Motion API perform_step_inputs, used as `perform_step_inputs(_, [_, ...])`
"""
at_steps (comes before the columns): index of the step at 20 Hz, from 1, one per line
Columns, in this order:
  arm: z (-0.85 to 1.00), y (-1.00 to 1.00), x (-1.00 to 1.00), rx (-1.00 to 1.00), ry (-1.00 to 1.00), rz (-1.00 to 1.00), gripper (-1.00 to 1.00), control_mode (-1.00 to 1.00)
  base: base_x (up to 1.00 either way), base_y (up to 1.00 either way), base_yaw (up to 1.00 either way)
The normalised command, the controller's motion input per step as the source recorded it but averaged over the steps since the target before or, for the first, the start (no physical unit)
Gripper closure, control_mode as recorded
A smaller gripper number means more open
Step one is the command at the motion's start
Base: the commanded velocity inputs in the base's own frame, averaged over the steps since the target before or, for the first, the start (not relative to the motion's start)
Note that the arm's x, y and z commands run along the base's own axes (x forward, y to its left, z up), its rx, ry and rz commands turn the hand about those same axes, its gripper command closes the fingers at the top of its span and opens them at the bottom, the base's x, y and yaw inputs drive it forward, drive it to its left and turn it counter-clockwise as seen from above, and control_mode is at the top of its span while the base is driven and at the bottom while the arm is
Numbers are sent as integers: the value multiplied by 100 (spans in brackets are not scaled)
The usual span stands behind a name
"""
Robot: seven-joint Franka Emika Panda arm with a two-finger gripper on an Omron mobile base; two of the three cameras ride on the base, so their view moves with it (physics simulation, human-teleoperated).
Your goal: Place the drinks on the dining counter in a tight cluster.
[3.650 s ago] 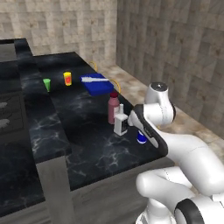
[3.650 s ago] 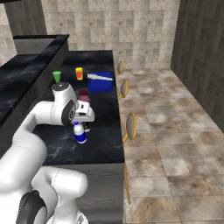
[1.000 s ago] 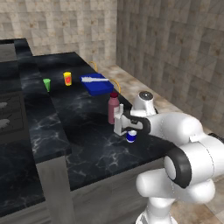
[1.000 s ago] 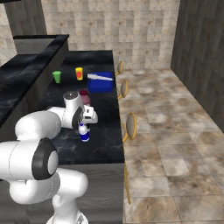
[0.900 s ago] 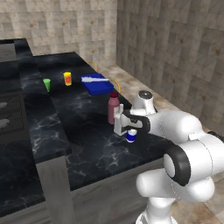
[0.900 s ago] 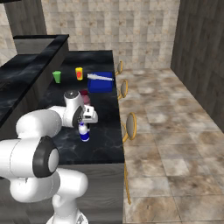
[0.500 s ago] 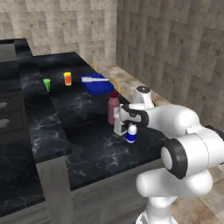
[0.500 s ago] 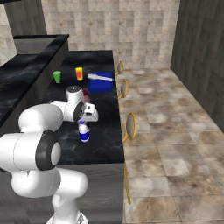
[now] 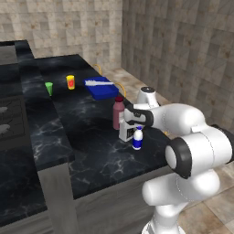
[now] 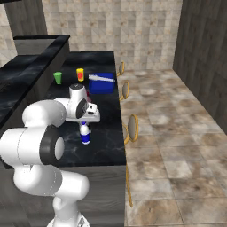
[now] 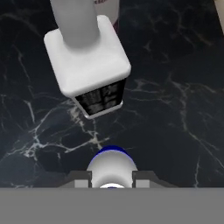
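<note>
Black marble-look dining counter (image 9: 91, 151) with white veining carries all three drinks near its stool-side edge. Tallest is the maroon-pink bottle with a dark red cap (image 9: 118, 112), standing upright at about 11 o'clock from the others in the left base view. Touching or just beside it stands the square white bottle with a black label (image 11: 89, 70); it looks rigid and smooth-sided, probably slippery, so flat faces low on the body would be the safer hold. Smallest is the white bottle with a blue label (image 9: 137, 138), upright at 6 o'clock of the square one in the hand view, a little apart. It seems light and easy to tip. The two-finger gripper (image 11: 111, 180) sits astride its top, fingertips either side; whether they actually press it I cannot tell.
</note>
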Motion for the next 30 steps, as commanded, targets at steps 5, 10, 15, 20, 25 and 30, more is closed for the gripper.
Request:
perform_step_inputs(5, [-10, 0, 0, 0, 0, 0, 100, -100, 0, 0, 0])
perform_step_inputs(10, [-9, 0, 0, 0, 2, 0, 100, -100, 0, 0, 0])
perform_step_inputs(15, [-2, 0, 1, 0, 14, 0, 100, -100, 0, 0, 0])
perform_step_inputs(20, [-1, 0, 1, 0, 9, 0, 100, -100, 0, 0, 0])
perform_step_inputs(25, [0, 0, 0, 0, 0, 0, 100, -100, 0, 0, 0])
perform_step_inputs(30, [0, 0, 0, 0, -3, 0, 100, -100, 0, 0, 0])
